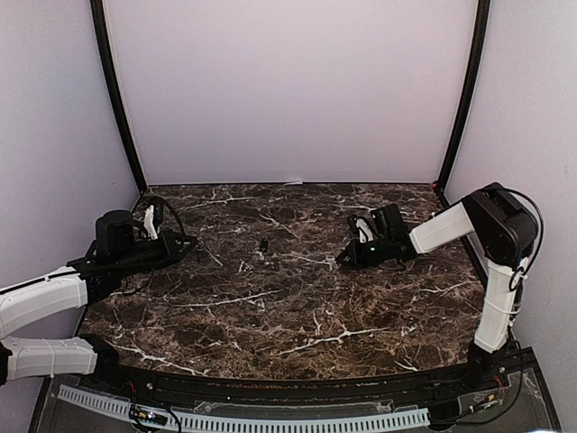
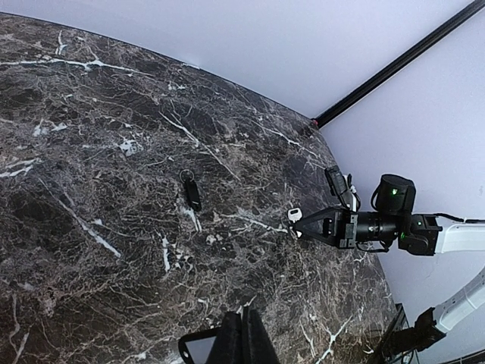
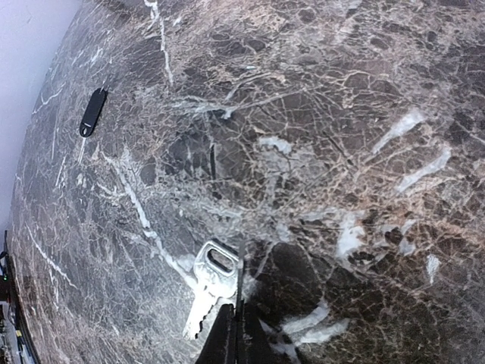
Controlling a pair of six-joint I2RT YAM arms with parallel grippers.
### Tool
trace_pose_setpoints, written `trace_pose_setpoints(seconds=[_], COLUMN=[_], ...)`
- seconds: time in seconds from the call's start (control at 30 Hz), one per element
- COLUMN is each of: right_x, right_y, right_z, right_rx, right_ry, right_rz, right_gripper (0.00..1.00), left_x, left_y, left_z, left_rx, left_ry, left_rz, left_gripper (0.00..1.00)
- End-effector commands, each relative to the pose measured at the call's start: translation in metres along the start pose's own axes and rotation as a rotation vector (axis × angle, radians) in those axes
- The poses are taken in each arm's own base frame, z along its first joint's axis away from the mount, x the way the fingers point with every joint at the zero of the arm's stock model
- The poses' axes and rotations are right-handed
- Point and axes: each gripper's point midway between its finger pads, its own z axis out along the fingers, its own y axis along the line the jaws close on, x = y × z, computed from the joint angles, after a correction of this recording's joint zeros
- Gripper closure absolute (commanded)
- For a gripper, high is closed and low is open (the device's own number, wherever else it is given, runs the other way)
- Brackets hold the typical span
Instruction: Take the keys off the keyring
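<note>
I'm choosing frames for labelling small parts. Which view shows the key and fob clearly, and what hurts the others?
Right wrist: the silver key is close and sharp, but the table curves from lens distortion. Left wrist: the dark fob is fairly crisp, the key just a pale speck. Top external: dim, and the fob is a tiny dark spot lost against busy marble.

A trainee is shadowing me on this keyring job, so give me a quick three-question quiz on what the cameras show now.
1. True or false: the right gripper pinches a silver key at its fingertips.
2. Fill in: the left gripper has its fingers ____ (open or shut).
3. Where is the dark key fob? A) in the left gripper B) lying on the marble table between the two arms C) hanging from the silver key

Key: 1 true; 2 shut; 3 B.
</note>
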Motion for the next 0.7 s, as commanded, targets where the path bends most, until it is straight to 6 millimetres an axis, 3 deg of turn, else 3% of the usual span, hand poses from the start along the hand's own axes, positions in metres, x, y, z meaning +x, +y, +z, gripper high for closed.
trace_pose_setpoints(seconds=[0.0, 0.23, 0.4, 0.57, 0.67], right_x=[0.005, 0.005, 0.001, -0.007, -0.016], right_y=[-0.006, -0.007, -0.008, -0.005, 0.000], right_z=[0.000, -0.006, -0.014, -0.028, -0.041], right_rx=[0.023, 0.039, 0.064, 0.091, 0.106], right_ry=[0.017, -0.003, -0.028, -0.071, -0.116], right_rz=[0.004, 0.017, 0.006, -0.020, -0.044], right_gripper=[0.96, 0.84, 0.70, 0.54, 0.51], left_x=[-0.001, 0.001, 0.001, 0.001, 0.004], left_y=[0.002, 0.004, 0.004, 0.005, 0.010], left_z=[-0.002, -0.004, -0.006, -0.008, -0.004], left_rx=[-0.009, -0.016, -0.024, -0.032, -0.049], left_ry=[-0.007, -0.001, -0.005, -0.007, 0.006], left_rz=[0.015, 0.013, 0.015, 0.024, 0.028], left_gripper=[1.00, 1.00, 1.00, 1.00, 1.00])
